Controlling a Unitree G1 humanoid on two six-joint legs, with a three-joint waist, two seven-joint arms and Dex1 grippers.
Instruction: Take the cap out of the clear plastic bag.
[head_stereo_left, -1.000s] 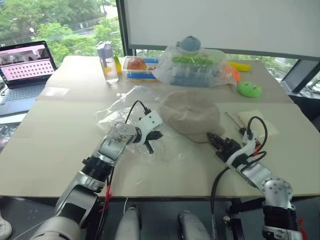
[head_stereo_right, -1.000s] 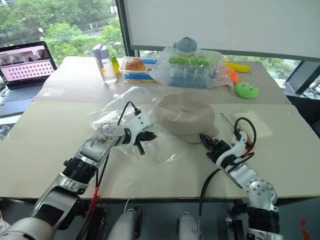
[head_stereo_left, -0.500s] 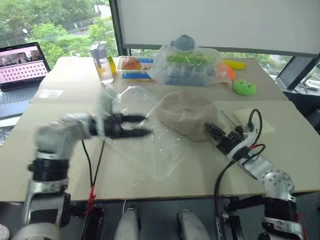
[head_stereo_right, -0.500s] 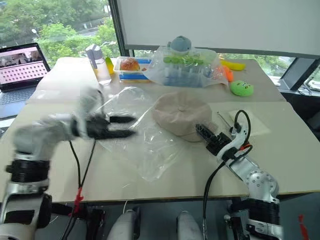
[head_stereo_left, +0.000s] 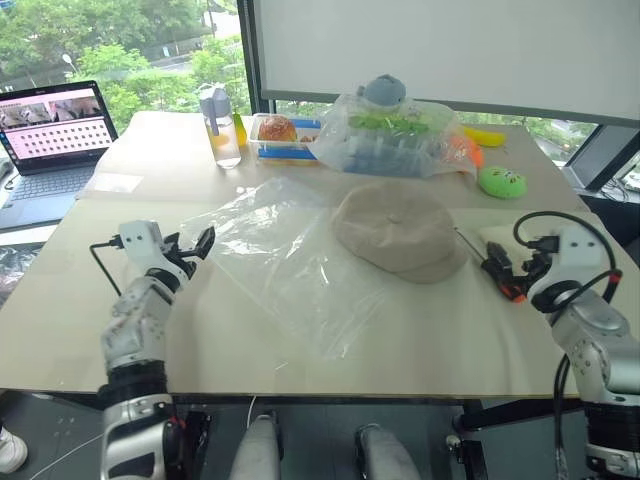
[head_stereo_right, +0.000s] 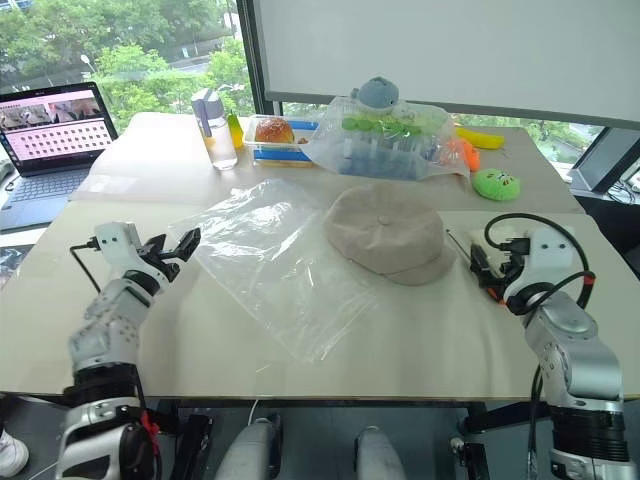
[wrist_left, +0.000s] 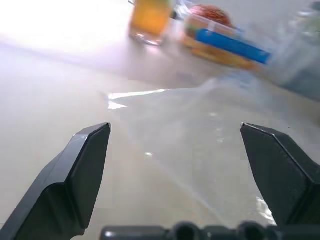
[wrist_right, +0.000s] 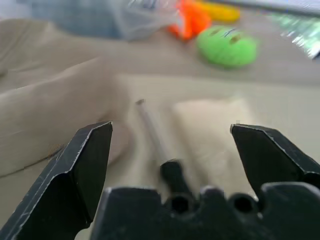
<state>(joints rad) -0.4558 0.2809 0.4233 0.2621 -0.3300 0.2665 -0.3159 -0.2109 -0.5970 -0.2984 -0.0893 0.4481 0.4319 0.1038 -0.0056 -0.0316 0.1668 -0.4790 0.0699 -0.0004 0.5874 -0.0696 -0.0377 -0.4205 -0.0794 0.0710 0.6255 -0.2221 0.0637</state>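
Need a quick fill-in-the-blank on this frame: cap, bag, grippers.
1. The cap lies on the table, fully ____ the clear bag.
2. Both the left gripper and the right gripper have their fingers ____.
3. The clear bag lies ____ on the table, between the left gripper and the cap.
4. The green plush toy sits on the robot's ____ side of the table.

Missing words: outside; open; flat; right

Laptop, bottle, toy bag — green plush.
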